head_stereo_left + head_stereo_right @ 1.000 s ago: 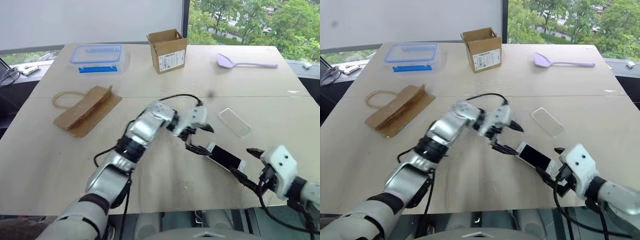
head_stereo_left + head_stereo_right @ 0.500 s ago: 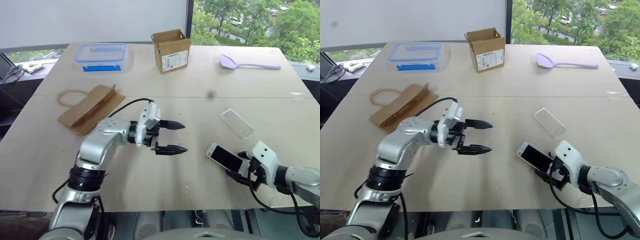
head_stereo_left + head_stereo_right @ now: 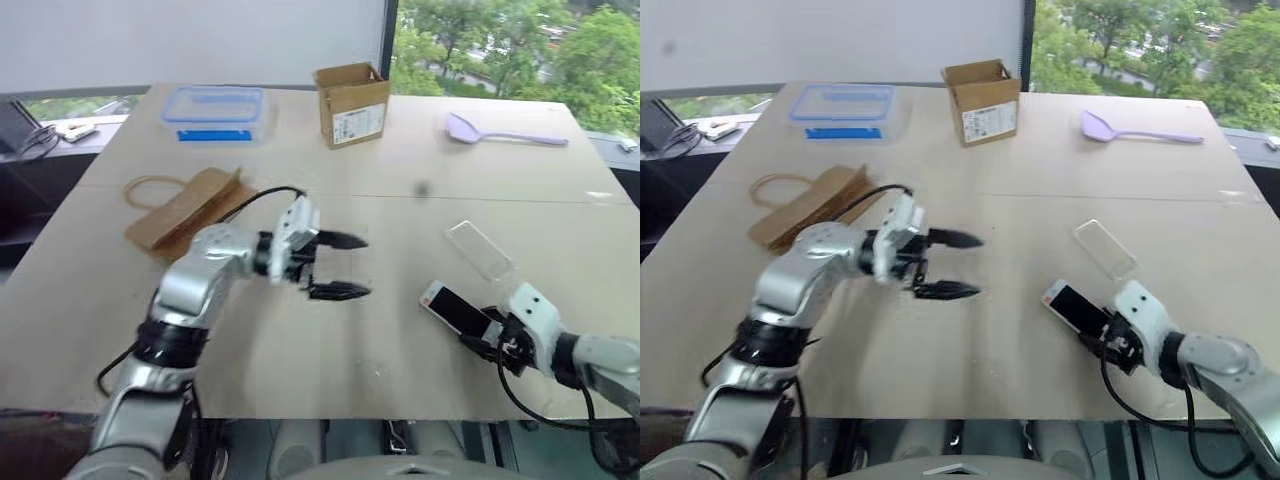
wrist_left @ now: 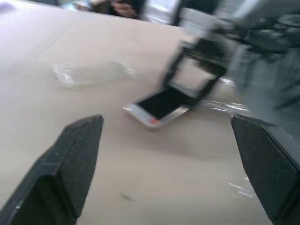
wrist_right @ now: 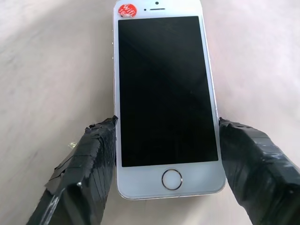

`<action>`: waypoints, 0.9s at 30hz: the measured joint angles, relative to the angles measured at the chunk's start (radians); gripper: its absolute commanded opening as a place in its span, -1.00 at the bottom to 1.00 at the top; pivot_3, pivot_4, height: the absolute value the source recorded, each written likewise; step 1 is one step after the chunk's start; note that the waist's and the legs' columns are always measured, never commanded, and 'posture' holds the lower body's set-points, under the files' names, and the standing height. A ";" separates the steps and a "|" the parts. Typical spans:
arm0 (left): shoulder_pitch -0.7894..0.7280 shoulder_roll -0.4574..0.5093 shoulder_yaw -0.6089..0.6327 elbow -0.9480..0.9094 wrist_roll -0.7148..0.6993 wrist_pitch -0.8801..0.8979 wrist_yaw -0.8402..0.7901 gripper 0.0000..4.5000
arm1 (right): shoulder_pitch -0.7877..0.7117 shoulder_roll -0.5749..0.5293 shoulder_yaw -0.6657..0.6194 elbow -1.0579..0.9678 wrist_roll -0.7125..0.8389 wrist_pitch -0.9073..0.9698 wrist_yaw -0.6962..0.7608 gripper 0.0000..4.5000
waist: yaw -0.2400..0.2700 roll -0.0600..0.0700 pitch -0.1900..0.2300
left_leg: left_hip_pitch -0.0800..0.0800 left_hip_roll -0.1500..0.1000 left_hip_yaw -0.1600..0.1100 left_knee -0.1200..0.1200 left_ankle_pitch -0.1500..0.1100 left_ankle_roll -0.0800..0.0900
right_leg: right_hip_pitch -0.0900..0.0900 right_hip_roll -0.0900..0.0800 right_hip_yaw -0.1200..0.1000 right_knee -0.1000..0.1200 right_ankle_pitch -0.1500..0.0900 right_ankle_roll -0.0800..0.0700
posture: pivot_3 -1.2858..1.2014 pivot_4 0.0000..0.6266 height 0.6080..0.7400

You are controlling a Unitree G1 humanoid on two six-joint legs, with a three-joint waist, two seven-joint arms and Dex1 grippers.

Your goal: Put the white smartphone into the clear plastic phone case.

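Left gripper (image 3: pixel 345 266) now well clear of white smartphone (image 5: pixel 165 98), jaws spread; right gripper's (image 5: pixel 164 159) jaws clasping it.

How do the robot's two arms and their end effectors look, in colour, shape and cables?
Both arms have rounded silver-grey metallic shells with black joints. A loose black cable runs along each arm. The left end effector has a white housing and two black, tapered, pointed fingers. The right end effector has a white boxy housing with small dark dots; its fingers look wrapped in black tape.
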 measured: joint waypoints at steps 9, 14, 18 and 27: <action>-0.398 -0.368 -0.171 0.696 0.228 -0.352 0.030 1.00 | 0.231 0.109 -0.359 -0.201 0.121 0.020 0.067 0.22 | -0.027 0.001 0.001 | -0.001 -0.003 -0.002 0.000 -0.001 0.001 | -0.001 0.005 0.008 -0.001 -0.002 0.000 | 0.03 -0.52 1.00; -0.587 -0.494 -0.245 1.082 0.410 -0.602 0.088 1.00 | 0.234 0.153 -0.438 -0.204 0.137 0.037 0.046 0.22 | -0.036 0.001 0.001 | 0.000 -0.003 -0.003 -0.002 -0.001 0.002 | -0.001 0.006 0.010 -0.001 -0.002 0.000 | 0.03 -0.52 1.00; -0.656 -0.564 -0.292 1.235 0.553 -0.657 0.222 1.00 | 0.222 0.176 -0.474 -0.215 0.148 0.042 0.022 0.22 | -0.034 0.001 0.001 | -0.001 -0.003 -0.003 -0.002 -0.001 0.002 | -0.001 0.005 0.010 -0.002 -0.002 0.000 | 0.03 -0.52 1.00; -0.698 -0.611 -0.215 1.303 0.623 -0.609 0.335 1.00 | 0.235 0.213 -0.525 -0.269 0.165 0.088 -0.039 0.22 | -0.036 0.002 0.001 | -0.001 -0.003 -0.003 -0.002 -0.001 0.002 | -0.002 0.005 0.010 -0.001 -0.003 -0.001 | 0.03 -0.52 1.00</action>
